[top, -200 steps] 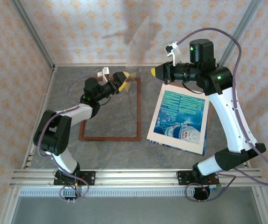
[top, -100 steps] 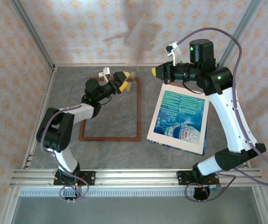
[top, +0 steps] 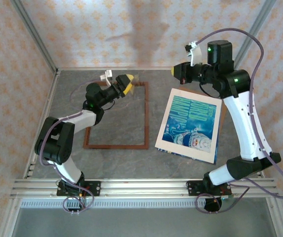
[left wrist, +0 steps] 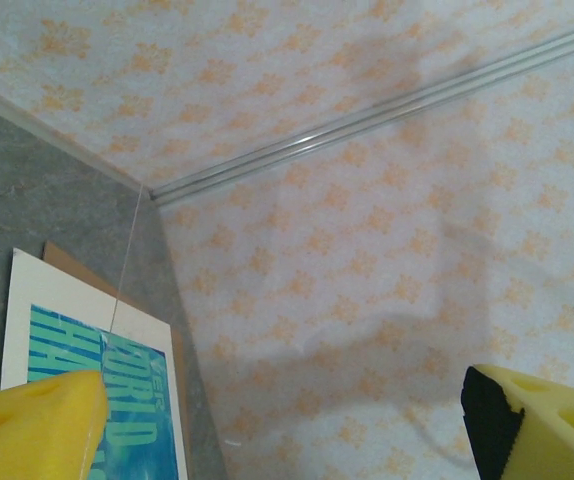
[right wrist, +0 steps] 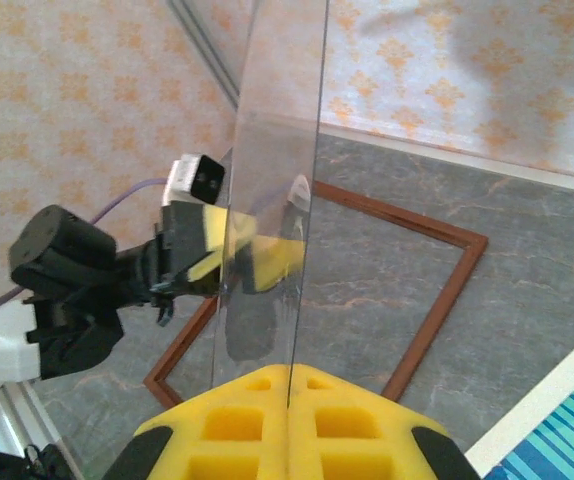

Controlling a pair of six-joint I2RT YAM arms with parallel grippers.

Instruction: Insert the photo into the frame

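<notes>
The frame [top: 117, 146] of reddish-brown wood lies flat and empty on the left of the table, also seen in the right wrist view [right wrist: 437, 310]. The photo [top: 191, 123], teal with a white figure, lies to its right on a cream mat. My right gripper [top: 173, 72] hovers between them, shut on the near end of a clear pane [right wrist: 272, 200] that reaches out towards my left gripper, its fingers [right wrist: 289, 375] pinched together. My left gripper [top: 128, 84] is open over the frame's far end; its yellow fingers [right wrist: 242, 255] straddle the pane's far edge, wide apart [left wrist: 287, 420].
The cream mat [top: 194, 95] and a brown board under it lie beneath the photo on the right. Patterned walls close the table at the back and sides, and metal corner posts [top: 33, 37] rise at the back. An aluminium rail [top: 141, 187] runs along the near edge.
My right gripper has shifted right with the clear pane. My left gripper has hardly moved and its jaws have narrowed a little.
</notes>
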